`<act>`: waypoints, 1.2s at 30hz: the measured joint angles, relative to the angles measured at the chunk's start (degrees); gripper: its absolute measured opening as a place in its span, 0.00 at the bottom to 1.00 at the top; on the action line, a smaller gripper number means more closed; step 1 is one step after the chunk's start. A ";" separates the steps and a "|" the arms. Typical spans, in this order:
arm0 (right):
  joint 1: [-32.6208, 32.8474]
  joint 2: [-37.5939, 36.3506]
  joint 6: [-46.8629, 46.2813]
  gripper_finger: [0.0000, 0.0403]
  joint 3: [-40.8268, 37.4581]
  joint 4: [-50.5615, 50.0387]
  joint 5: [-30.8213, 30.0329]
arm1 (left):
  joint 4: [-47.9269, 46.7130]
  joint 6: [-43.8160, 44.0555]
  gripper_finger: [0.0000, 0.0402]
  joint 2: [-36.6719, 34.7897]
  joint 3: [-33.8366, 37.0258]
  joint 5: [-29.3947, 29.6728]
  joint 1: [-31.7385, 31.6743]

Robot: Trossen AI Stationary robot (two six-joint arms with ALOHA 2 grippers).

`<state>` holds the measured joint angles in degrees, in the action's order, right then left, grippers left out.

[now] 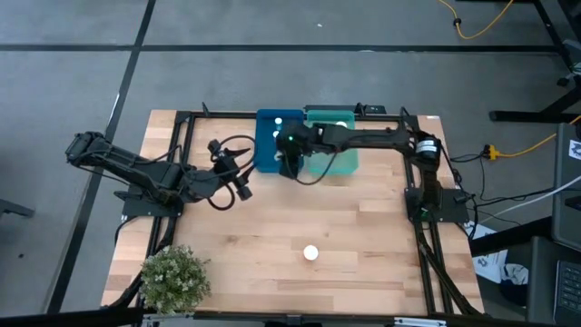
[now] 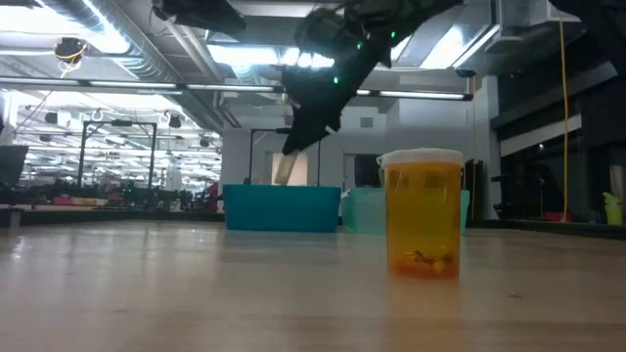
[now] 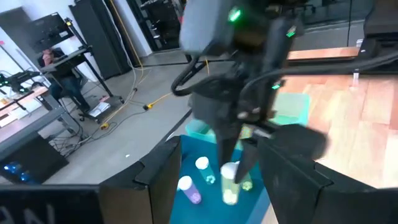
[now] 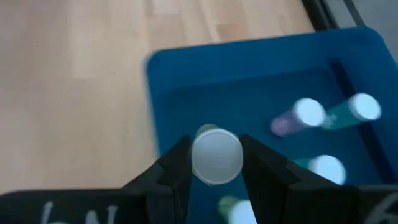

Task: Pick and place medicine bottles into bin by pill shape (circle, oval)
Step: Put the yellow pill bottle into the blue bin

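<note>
My right gripper (image 1: 291,163) hangs over the near part of the blue bin (image 1: 272,138), shut on a slim medicine bottle (image 4: 216,155) with a white cap. Several slim bottles (image 4: 308,113) lie on the blue bin's floor. A teal bin (image 1: 338,156) stands against its right side. A wider amber bottle (image 1: 311,252) with a white cap stands upright on the table toward the near edge. My left gripper (image 1: 242,185) waits open left of the blue bin, holding nothing. My right gripper pinches the slim bottle by its sides just under the white cap (image 4: 216,157), one finger on either side. The fingers (image 3: 219,140) slant down from the table's right. The bottle's pale body (image 2: 287,168) sticks out below them, tilted, its lower end down at the blue bin's rim.
A potted plant (image 1: 172,277) stands at the table's near left corner. A black frame (image 1: 186,145) runs along the table's edges. Bare wood lies between the bins and the amber bottle (image 2: 423,225).
</note>
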<state>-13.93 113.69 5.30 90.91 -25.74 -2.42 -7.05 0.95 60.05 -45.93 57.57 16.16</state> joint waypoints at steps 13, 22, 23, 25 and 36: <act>-5.05 1.95 1.00 0.30 0.07 -1.77 4.16 | 0.02 -0.04 0.50 -0.04 0.00 -0.03 0.92; -4.63 3.14 1.03 0.30 0.10 -2.65 4.15 | 0.03 -0.07 0.50 -0.07 0.00 -0.01 0.92; -4.50 3.57 1.03 0.30 0.02 -3.25 4.13 | 0.02 -0.07 0.50 -0.07 0.00 -0.01 0.92; -4.21 4.39 1.04 0.30 0.02 -2.71 4.09 | 0.02 -0.07 0.50 -0.07 0.00 -0.01 0.92; -3.43 5.71 1.05 0.31 0.00 -2.28 4.06 | 0.02 -0.09 0.50 -0.09 0.00 0.02 0.92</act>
<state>-17.37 119.39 6.36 90.91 -28.03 1.64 -7.03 0.86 59.96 -45.93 57.58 17.08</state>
